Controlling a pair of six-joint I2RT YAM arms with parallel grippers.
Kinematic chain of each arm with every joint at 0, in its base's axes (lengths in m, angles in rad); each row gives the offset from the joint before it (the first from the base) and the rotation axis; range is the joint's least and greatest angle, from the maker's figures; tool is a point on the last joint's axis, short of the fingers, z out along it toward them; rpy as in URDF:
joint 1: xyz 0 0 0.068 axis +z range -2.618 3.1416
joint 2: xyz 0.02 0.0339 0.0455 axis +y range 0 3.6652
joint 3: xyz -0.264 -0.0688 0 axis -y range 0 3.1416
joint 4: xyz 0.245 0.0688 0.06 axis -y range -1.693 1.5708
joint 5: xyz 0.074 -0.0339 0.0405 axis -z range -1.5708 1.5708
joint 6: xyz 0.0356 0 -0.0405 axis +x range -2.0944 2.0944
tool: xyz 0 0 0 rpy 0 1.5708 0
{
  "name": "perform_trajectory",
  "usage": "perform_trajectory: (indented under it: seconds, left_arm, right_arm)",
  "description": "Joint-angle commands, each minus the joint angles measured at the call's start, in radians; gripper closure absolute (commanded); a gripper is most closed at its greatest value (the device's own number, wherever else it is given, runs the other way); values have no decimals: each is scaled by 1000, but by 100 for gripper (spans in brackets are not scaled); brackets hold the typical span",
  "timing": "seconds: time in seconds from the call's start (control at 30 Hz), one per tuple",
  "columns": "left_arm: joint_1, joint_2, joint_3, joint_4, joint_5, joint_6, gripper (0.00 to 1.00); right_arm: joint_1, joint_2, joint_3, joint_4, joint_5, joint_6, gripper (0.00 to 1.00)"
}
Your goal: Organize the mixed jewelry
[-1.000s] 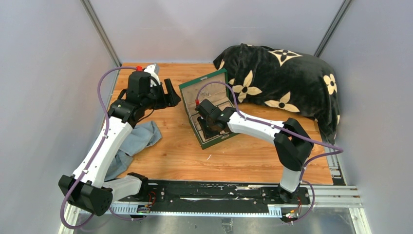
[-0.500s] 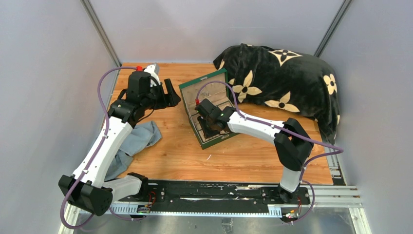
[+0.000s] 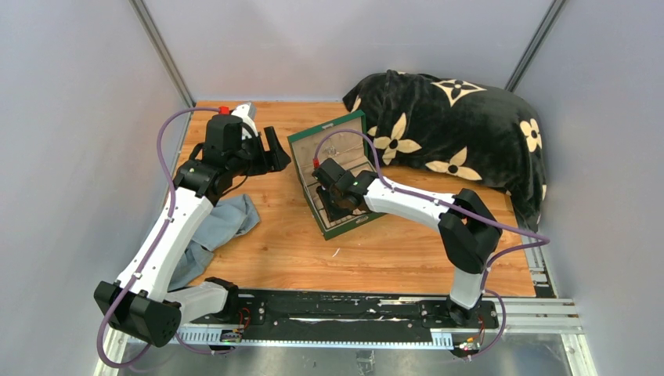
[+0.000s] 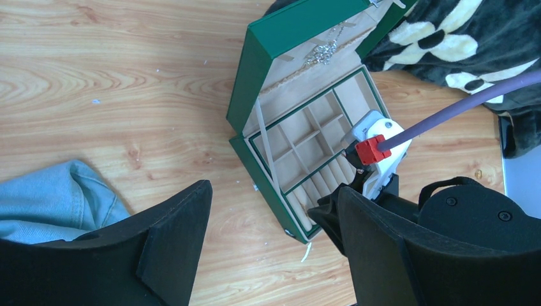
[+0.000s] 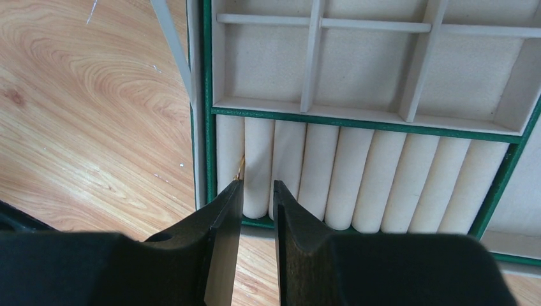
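Observation:
The green jewelry box (image 3: 344, 229) lies open mid-table, its lid propped up. A glinting silvery cluster (image 4: 322, 51) hangs inside the lid. My right gripper (image 5: 257, 185) is over the cream ring rolls at the box's near end (image 5: 205, 95). Its jaws are a narrow gap apart with nothing between them. A thin gold-coloured ring edge (image 5: 241, 167) sits in the slot between the first two rolls, at my left fingertip. My left gripper (image 4: 273, 191) is wide open and empty, raised left of the box (image 4: 255, 166). It also shows in the top view (image 3: 270, 157).
A blue cloth (image 3: 223, 223) lies at the left under the left arm. A black blanket with cream flowers (image 3: 454, 133) fills the back right. A thin pale sliver (image 4: 307, 252) lies on the wood by the box's near corner. Grey walls close in all around.
My right gripper has stayed over the ring rolls. The left arm has not moved.

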Motion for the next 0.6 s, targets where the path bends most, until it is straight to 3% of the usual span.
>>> perform_trajectory:
  seconds: [0.0,0.2,0.33,0.43,0.57]
  left_arm:
    - [8,-14,-4,6,2,8,23]
    - [8,-17,8,2,5,11,23]
    - [6,-9,34,-3,37,38,23]
    - [-31,2,51,-4,27,57,23]
    - [-168,42,87,-28,-62,111,23]
  right_arm:
    - [-10,20,12,-28,32,-6,71]
    - [-10,-80,31,-48,66,-2,69]
    - [-29,-194,34,-62,149,-15,59]
    - [-103,-276,-7,-90,179,-5,57]
    - [-265,-431,-139,-135,215,23,53]
